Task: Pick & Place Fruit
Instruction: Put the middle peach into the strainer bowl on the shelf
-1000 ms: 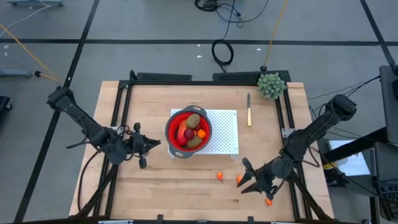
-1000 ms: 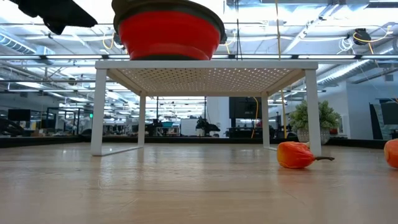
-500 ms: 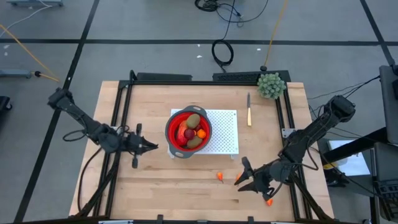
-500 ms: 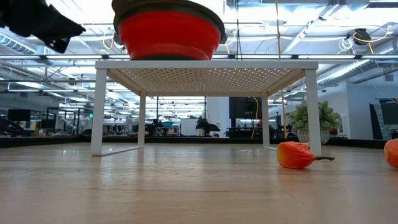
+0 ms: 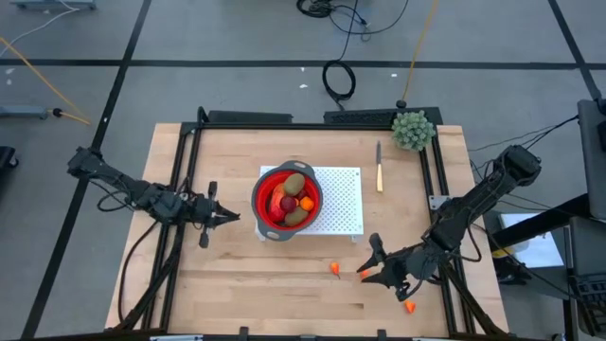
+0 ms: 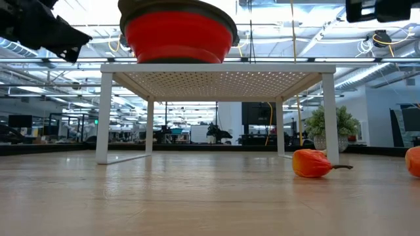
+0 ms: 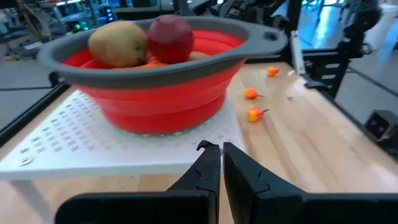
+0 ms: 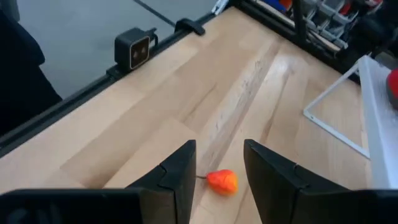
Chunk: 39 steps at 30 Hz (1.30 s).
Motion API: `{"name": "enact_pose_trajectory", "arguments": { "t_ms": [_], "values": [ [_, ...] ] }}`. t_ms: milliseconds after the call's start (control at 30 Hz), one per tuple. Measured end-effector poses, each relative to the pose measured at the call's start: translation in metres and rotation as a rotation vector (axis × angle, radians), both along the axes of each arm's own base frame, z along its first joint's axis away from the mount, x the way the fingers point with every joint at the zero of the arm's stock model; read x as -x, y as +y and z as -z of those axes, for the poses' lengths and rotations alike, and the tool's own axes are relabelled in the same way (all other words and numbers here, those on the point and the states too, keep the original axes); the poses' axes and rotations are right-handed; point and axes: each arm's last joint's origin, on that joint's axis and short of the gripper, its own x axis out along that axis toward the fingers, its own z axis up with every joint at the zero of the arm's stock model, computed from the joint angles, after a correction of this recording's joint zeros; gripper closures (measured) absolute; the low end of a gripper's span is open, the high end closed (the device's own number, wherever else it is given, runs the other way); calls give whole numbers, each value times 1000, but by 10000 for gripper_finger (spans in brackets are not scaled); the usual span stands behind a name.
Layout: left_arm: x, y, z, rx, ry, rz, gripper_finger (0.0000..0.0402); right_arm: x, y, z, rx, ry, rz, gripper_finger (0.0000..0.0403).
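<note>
A red bowl (image 5: pixel 287 201) with a grey rim stands on a white perforated stand (image 5: pixel 343 201). It holds brown kiwi-like ovals (image 7: pixel 118 42), a dark red ball (image 7: pixel 169 37) and other fruit. Three tiny orange bits lie on the wooden table in front of the stand (image 5: pixel 334 269) (image 5: pixel 363 274) (image 5: pixel 409 306). My right gripper (image 5: pixel 365 269) hangs open above the middle bit (image 8: pixel 222 181), which shows on the table between its fingers. My left gripper (image 5: pixel 232 218) is shut and points at the bowl's left side (image 7: pixel 221 148).
A green bushy ball (image 5: pixel 414 130) sits at the table's far right corner, and a slim knife (image 5: pixel 379 167) lies near it. Black rails (image 5: pixel 180 189) run along the table's edges. Bare wood stretches across the near left part of the table.
My left gripper has sunk a little beside the stand, still shut, with its arm stretched out lower. My right gripper has crept toward the table's far side over the middle orange bit and now shows at the top of the low view. The fruit has not moved.
</note>
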Motion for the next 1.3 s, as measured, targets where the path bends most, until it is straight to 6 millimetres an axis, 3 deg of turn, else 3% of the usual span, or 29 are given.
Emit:
{"name": "enact_pose_trajectory", "arguments": {
  "t_ms": [367,600,833,1033,1300],
  "values": [
    [9,15,-2,-22,-14,12,380,-1,0,-7,55,108,57,273],
    [16,20,-2,-10,-25,-10,380,-3,2,13,103,219,83,273],
    [20,21,18,4,-49,-11,380,-4,3,17,155,282,79,273],
    [24,23,33,1,-79,-9,380,-5,3,20,100,381,57,273],
    [27,22,36,-12,-116,51,380,-10,-4,30,122,472,28,273]
  ]
}}
